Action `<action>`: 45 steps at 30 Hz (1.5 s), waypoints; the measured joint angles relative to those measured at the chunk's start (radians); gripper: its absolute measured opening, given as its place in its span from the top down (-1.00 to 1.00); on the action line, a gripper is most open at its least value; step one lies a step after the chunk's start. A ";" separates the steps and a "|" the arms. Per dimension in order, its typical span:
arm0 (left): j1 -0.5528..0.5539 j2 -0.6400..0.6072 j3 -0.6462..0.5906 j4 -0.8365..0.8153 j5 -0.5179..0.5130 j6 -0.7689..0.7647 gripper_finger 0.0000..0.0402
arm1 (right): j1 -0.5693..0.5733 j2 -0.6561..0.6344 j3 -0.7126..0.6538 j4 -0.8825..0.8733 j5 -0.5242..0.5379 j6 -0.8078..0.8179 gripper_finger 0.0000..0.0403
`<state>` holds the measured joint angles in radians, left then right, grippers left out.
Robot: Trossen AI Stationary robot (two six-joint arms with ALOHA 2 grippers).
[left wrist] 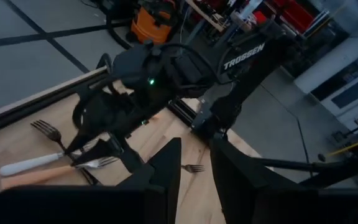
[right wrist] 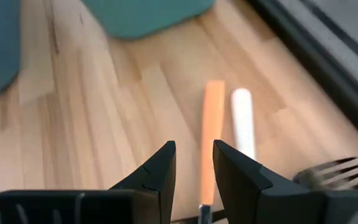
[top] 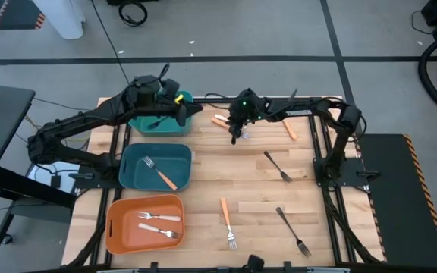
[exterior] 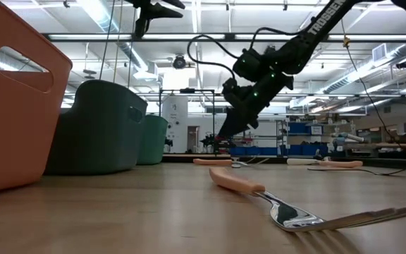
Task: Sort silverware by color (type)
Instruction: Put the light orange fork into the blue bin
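Note:
The silverware is partly sorted. The far teal bin [top: 160,123] holds a black utensil, the middle teal bin [top: 155,165] an orange-handled fork, and the orange bin [top: 144,222] two cream-handled forks. My right gripper [right wrist: 194,163] is open low over the far middle of the table, its fingers above an orange-handled fork [right wrist: 212,134] that lies beside a cream-handled fork [right wrist: 243,123]. I see no touch. My left gripper [left wrist: 195,163] is open and empty, raised over the far teal bin's right rim [top: 180,112] and pointing toward the right arm.
Loose on the wood lie three black forks [top: 277,165] [top: 292,230], an orange-handled fork [top: 227,222] near the front edge and an orange handle [top: 290,130] at the far right. The three bins line the table's left side. Bare wood lies in the middle.

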<state>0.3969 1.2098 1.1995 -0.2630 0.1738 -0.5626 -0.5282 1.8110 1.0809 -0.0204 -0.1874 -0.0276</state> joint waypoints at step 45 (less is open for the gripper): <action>0.104 0.567 0.000 0.342 -0.047 0.577 0.41 | 0.042 -0.523 0.165 -0.495 0.216 0.223 0.44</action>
<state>0.5014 1.7770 1.1999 0.0791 0.1268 0.0143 -0.4866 1.2884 1.2457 -0.5156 0.0284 0.1959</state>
